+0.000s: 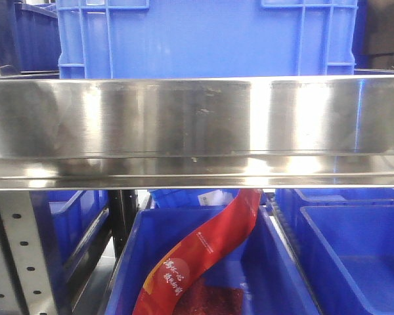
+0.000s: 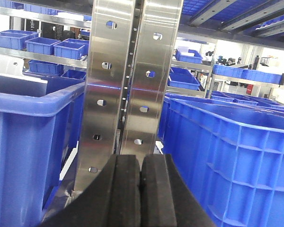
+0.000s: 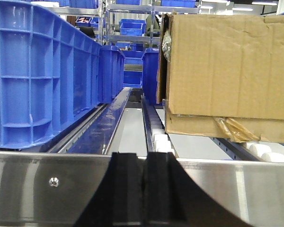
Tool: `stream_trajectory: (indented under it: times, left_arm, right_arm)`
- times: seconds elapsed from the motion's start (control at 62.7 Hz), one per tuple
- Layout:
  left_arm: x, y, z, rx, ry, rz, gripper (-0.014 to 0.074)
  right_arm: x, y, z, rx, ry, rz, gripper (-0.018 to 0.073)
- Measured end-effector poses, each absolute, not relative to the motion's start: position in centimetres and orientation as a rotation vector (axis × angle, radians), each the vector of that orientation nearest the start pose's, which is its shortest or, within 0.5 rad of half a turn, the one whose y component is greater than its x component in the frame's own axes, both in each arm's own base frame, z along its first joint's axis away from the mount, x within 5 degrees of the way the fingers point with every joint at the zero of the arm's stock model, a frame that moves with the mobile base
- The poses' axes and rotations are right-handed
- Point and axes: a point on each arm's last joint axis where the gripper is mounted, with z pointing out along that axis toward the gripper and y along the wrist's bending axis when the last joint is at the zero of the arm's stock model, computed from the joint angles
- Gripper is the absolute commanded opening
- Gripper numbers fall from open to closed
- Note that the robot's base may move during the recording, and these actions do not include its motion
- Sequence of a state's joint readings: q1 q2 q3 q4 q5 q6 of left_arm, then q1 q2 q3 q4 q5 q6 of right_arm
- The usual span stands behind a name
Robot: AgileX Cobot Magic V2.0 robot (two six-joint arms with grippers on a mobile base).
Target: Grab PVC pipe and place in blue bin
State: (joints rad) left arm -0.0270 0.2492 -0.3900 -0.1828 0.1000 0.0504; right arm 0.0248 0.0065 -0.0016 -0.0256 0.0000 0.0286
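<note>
The PVC pipe is out of view in every frame. Blue bins show all around: one large blue bin (image 1: 203,36) stands on the steel shelf rail (image 1: 197,125), and others sit below it. My left gripper (image 2: 140,163) is shut with nothing between its black pads, facing a perforated steel upright (image 2: 128,80) between two blue bins. My right gripper (image 3: 145,161) is also shut and empty, level with a steel shelf edge (image 3: 47,189), looking down a roller lane.
A red printed bag (image 1: 203,256) lies in a lower blue bin (image 1: 138,262). A cardboard box (image 3: 227,71) sits on the rollers to the right, and a tall blue bin (image 3: 38,75) to the left. Blue bins (image 2: 232,156) flank the upright.
</note>
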Motion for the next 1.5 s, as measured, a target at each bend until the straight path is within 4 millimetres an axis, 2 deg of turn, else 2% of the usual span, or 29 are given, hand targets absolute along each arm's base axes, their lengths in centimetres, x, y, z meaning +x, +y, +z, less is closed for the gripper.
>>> stream_trajectory:
  times: [1.243, 1.371, 1.498]
  left_arm:
    - [6.5, -0.3, 32.0, -0.060, 1.440, -0.143, -0.0111]
    - [6.1, -0.3, 31.6, -0.052, 1.432, -0.132, -0.0111]
    - [5.8, -0.2, 30.1, 0.004, 1.438, -0.052, -0.0111]
  right_arm:
    - [5.6, 0.1, 21.6, -0.018, 1.458, 0.022, -0.0169]
    - [5.6, 0.1, 21.6, -0.018, 1.458, 0.022, -0.0169]
    - [5.6, 0.1, 21.6, -0.018, 1.458, 0.022, -0.0169]
